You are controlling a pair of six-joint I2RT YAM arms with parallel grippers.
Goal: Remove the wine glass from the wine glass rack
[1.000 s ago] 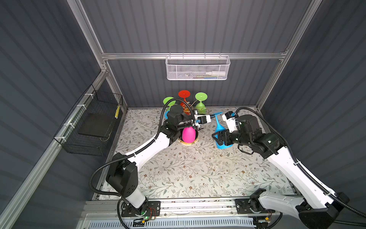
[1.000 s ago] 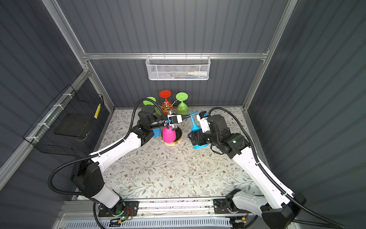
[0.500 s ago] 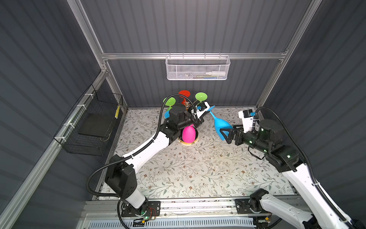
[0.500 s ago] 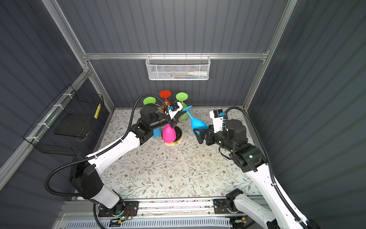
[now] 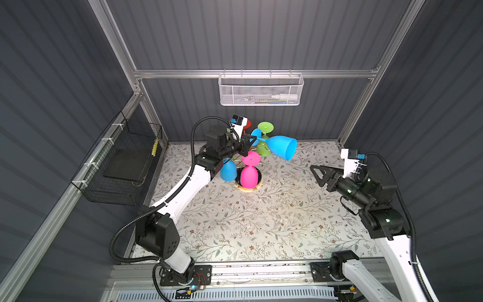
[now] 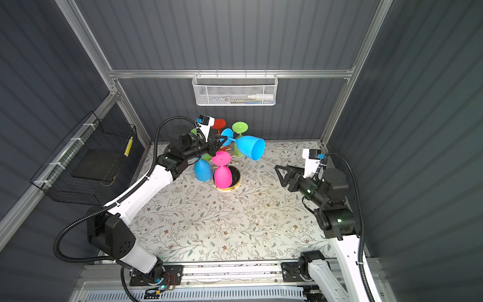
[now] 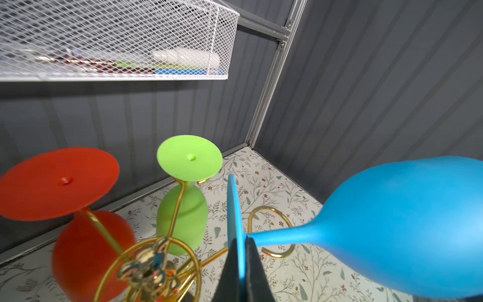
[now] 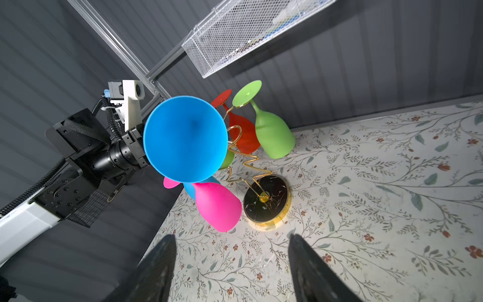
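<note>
Above the wine glass rack (image 5: 247, 189), upper middle of a top view, the left end effector (image 5: 247, 142) pinches the blue wine glass (image 5: 281, 150) by its foot, sideways. Best carried clear of the wire arms before lowering. Right end effector (image 5: 316, 174) gapes, empty. One rack; six glasses: two blue, two green, one red, one pink.

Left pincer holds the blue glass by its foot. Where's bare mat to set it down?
Widest bare mat lies between the rack and the front rail. A smaller bare stretch lies between the rack and the right pincer. Crowded: close around the rack, where the pink glass and others hang low.
</note>
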